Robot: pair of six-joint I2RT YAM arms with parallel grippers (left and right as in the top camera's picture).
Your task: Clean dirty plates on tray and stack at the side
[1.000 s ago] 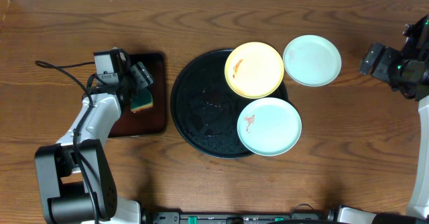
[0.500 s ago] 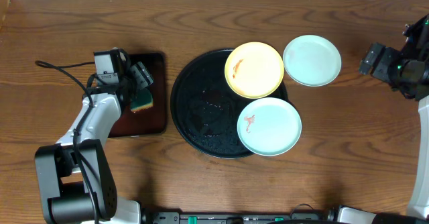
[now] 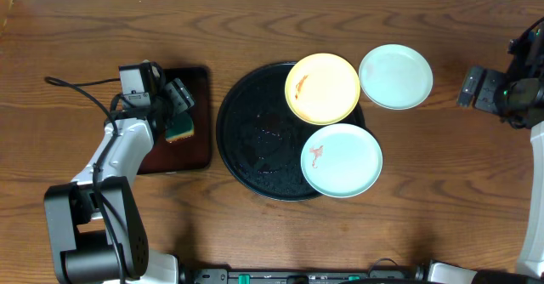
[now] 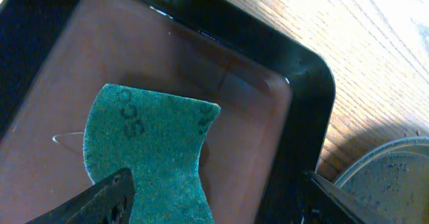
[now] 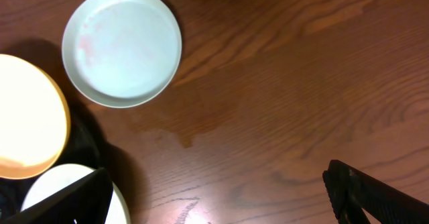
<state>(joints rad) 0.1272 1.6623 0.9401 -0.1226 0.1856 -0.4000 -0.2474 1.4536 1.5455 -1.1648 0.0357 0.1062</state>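
The round black tray [image 3: 246, 144] sits mid-table. A yellow plate [image 3: 322, 88] with a small orange smear rests on its far right part. A mint-blue plate [image 3: 342, 160] with a red smear lies over its near right rim. Another mint-blue plate [image 3: 396, 76] [image 5: 122, 46] lies on the wood right of the tray. My left gripper [image 3: 177, 105] [image 4: 214, 204] hangs open over a green sponge [image 4: 144, 140], not touching it. My right gripper [image 3: 473, 87] [image 5: 221, 204] is open over bare wood, right of the plates, holding nothing.
The sponge [image 3: 179, 131] lies in a rectangular reddish-brown tray [image 3: 191, 152] [image 4: 234, 96] left of the round tray. A cable [image 3: 81, 93] trails across the table by the left arm. A faint wet patch [image 5: 181, 133] marks the wood below the outer plate.
The right gripper has shifted slightly toward the near side of the table. The left arm, sponge and plates have not moved.
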